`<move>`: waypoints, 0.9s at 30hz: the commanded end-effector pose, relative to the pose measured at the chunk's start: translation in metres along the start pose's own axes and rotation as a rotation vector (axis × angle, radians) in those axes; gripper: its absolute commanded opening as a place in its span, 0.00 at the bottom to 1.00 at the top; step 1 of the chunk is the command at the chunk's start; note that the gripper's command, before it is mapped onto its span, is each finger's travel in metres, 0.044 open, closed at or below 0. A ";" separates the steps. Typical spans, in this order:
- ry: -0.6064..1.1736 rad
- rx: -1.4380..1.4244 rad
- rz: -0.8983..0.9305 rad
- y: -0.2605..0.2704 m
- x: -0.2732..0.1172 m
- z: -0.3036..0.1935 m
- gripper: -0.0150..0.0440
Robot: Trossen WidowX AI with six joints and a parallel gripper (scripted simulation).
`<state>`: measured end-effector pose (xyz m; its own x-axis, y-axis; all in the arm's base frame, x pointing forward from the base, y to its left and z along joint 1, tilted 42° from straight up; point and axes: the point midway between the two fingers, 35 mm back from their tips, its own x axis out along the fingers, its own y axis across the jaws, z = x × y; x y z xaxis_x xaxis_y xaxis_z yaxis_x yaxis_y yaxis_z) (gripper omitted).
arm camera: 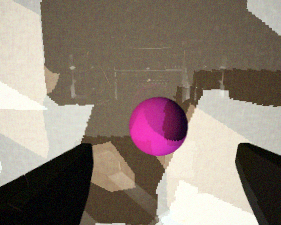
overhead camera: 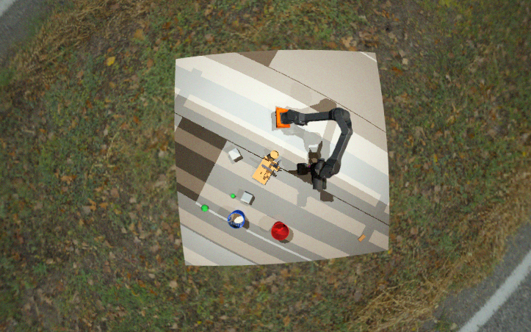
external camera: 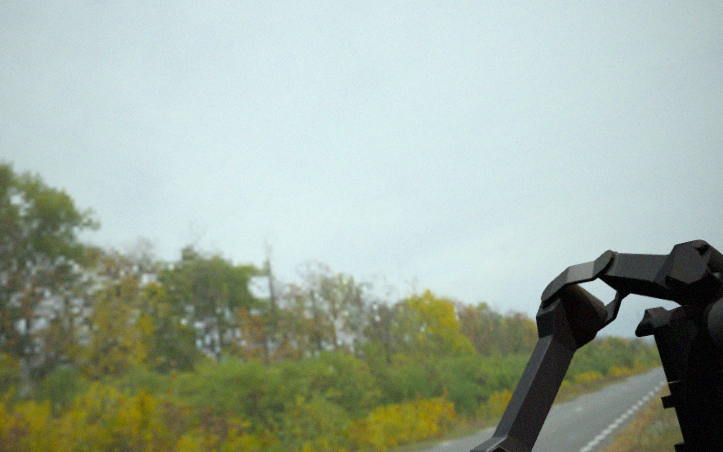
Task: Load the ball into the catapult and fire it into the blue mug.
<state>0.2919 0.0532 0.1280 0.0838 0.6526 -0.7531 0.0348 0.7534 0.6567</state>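
The magenta ball [arm camera: 158, 126] lies on the table between and a little ahead of my open fingers in the wrist view, touching neither. My gripper [arm camera: 166, 154] is open and empty, pointing down above the ball. In the top view the wrist hides the fingers and nearly all of the ball. The yellow wooden catapult [overhead camera: 261, 175] stands left of the gripper, its round yellow part at the upper right end. No ball can be made out on it. The blue mug [overhead camera: 230, 219] stands upright below and left of the catapult.
A red mug [overhead camera: 280, 231] stands right of the blue mug. Two green balls [overhead camera: 232, 195] [overhead camera: 205, 208] lie near the blue mug. Grey blocks [overhead camera: 234, 153] [overhead camera: 246, 196] lie near the catapult. A small orange block [overhead camera: 361, 237] lies lower right. The exterior view shows only arm parts and background.
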 end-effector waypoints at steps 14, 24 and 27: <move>0.007 0.005 0.007 0.001 0.028 -0.002 0.76; 0.007 0.005 0.009 0.001 0.040 -0.002 0.72; 0.007 0.005 0.009 0.001 0.040 -0.002 0.58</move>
<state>0.2951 0.0782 0.1002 0.0844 0.6545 -0.7514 0.0329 0.7518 0.6585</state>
